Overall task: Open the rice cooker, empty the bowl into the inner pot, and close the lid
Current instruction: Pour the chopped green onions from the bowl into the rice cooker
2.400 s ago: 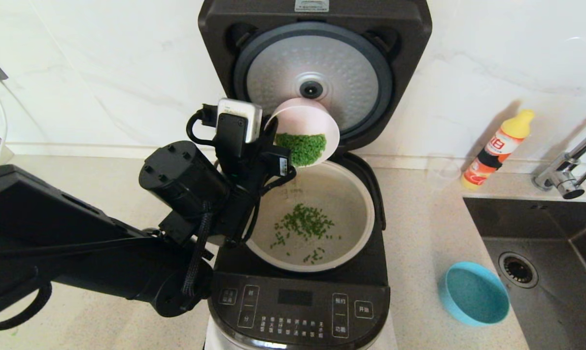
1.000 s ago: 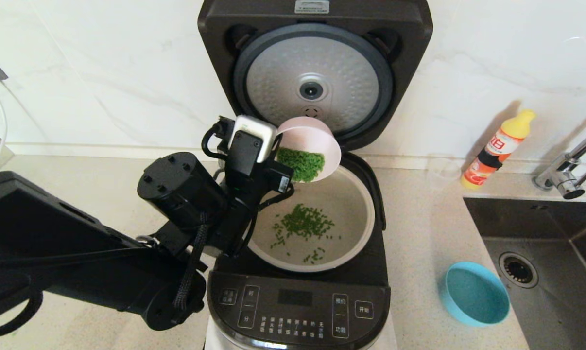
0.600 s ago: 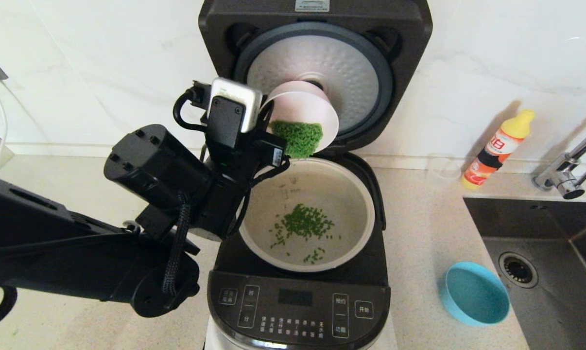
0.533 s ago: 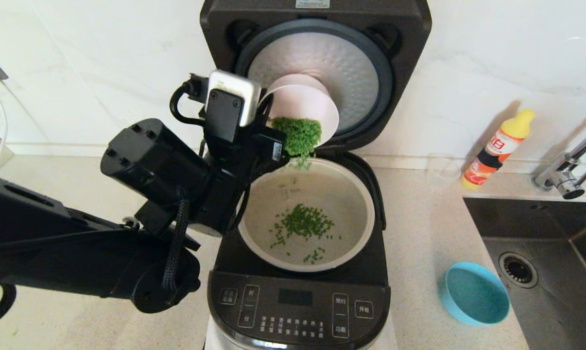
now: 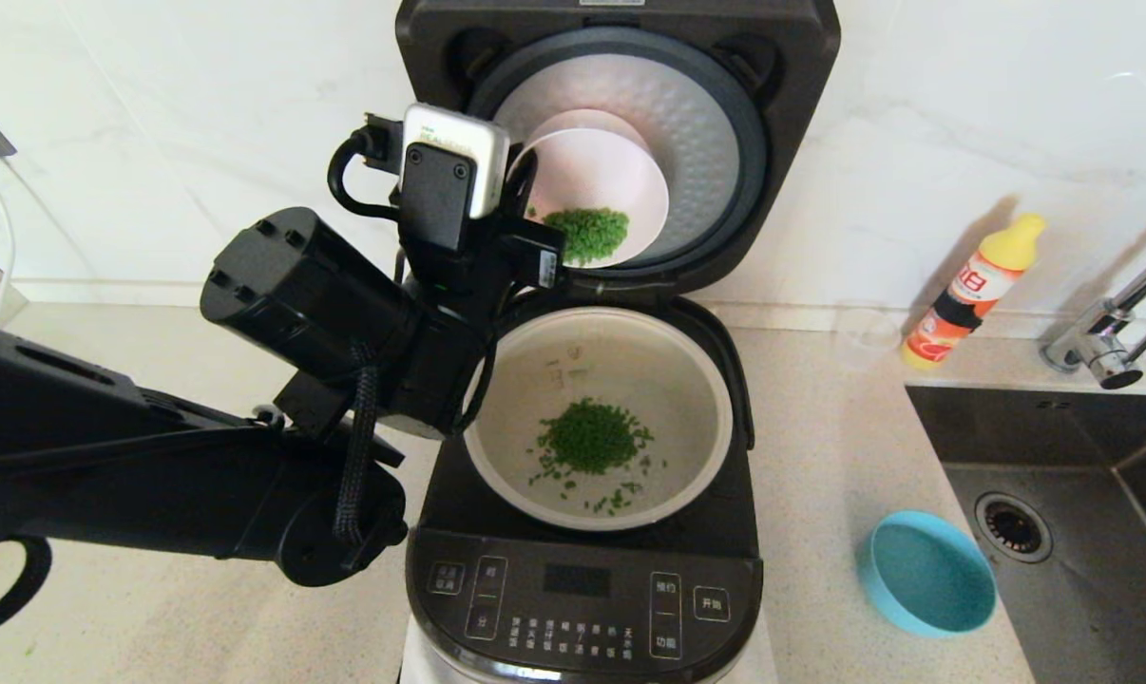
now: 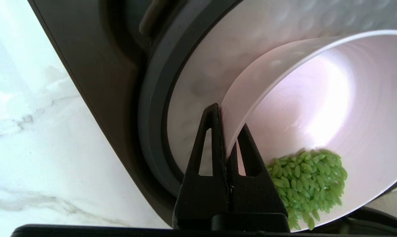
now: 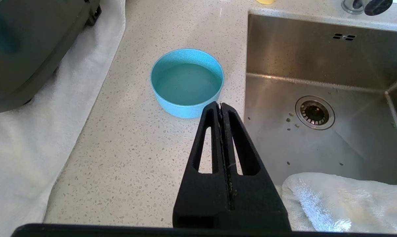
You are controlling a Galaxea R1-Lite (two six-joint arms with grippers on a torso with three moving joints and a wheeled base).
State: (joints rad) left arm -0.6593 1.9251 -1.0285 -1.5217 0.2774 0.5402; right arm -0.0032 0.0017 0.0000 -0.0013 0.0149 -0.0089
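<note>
Above counter, left tool clamps pink bowl over inner pot.

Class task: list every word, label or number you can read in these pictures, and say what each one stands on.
"开始": button on the rice cooker front panel.
Other panel buttons: white Chinese characters, too small to read.
Orange bottle: red label marks, too blurred to read.
Camera housing on the left wrist: faint print, unreadable.
</note>
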